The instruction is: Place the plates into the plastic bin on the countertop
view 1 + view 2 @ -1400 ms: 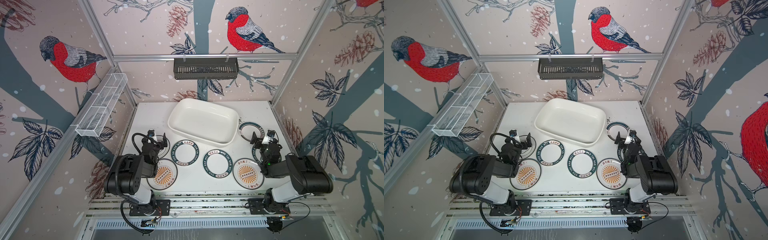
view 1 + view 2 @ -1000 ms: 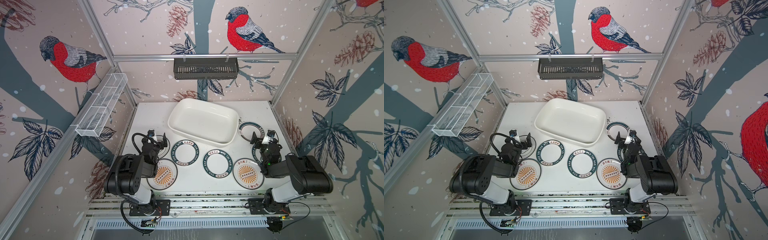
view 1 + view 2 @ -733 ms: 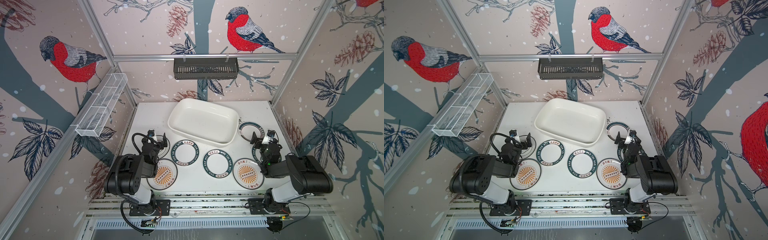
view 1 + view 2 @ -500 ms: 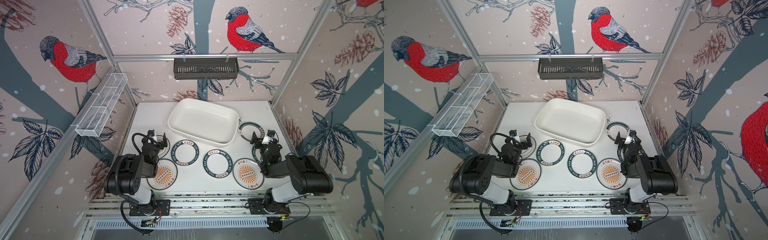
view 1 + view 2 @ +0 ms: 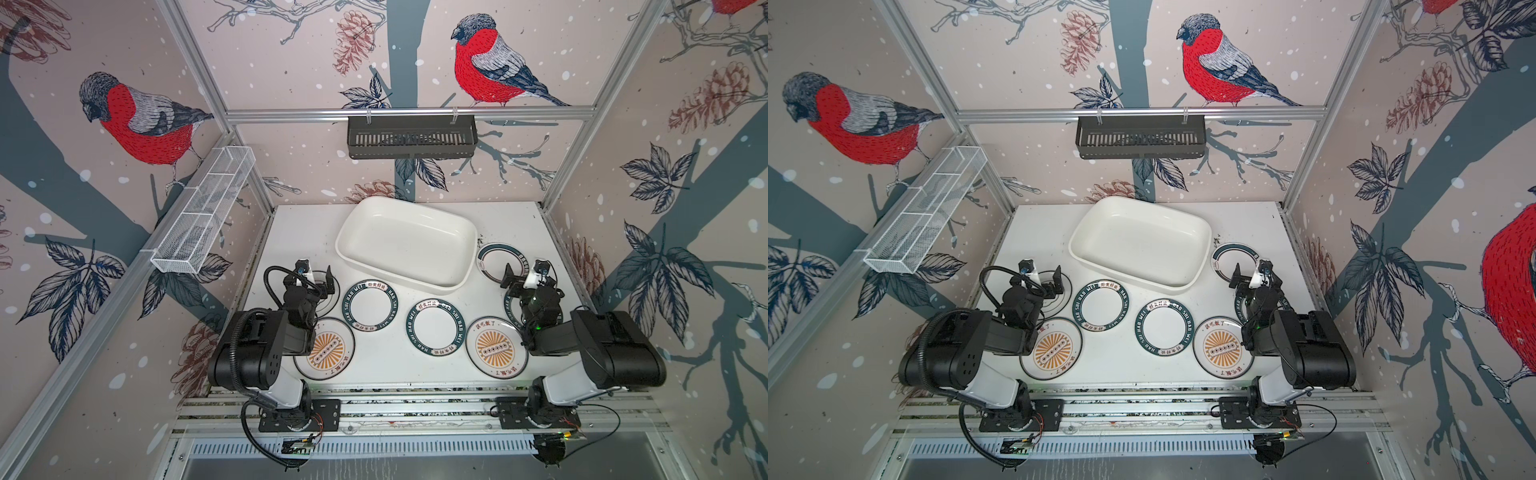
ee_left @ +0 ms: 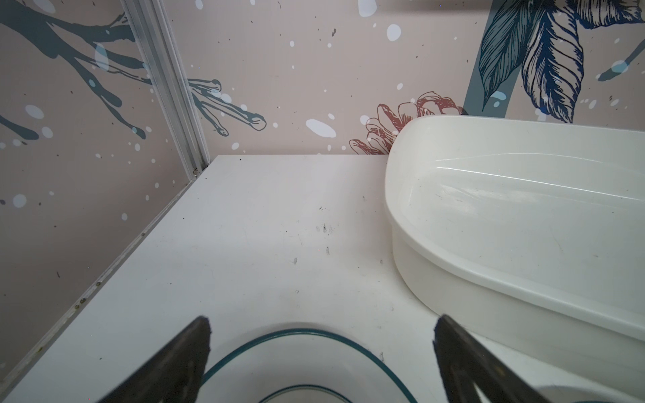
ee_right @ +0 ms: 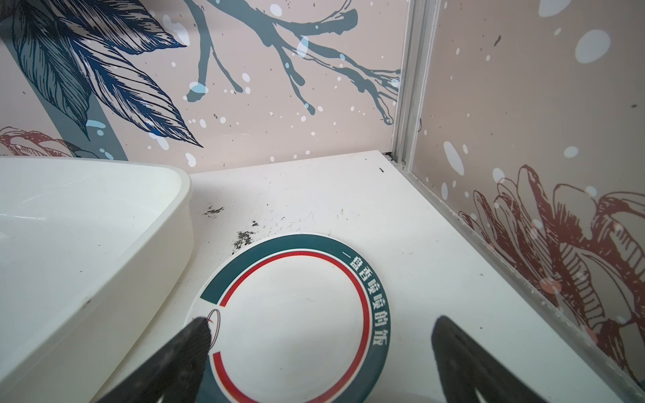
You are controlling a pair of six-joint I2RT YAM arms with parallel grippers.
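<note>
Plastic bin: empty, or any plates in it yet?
Empty. In both top views the plastic bin shows only its bare white floor; the visible plates all lie on the countertop outside it.

Glossy white plastic bin (image 5: 405,245) askew at countertop (image 5: 303,232) rear, round white plates (image 5: 371,305) flat before it

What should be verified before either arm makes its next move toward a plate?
1. Is the left gripper open and empty: ok.
2. Is the right gripper open and empty: ok.
3. Does the plastic bin have room: ok, nothing is in it.
4. Is the thin-rimmed plate lying flat below the left gripper: ok.
5. Is the red-ringed plate flat and apart from the bin: ok.
6. How does the plate under the right arm lie: cannot tell, it is mostly hidden.
</note>
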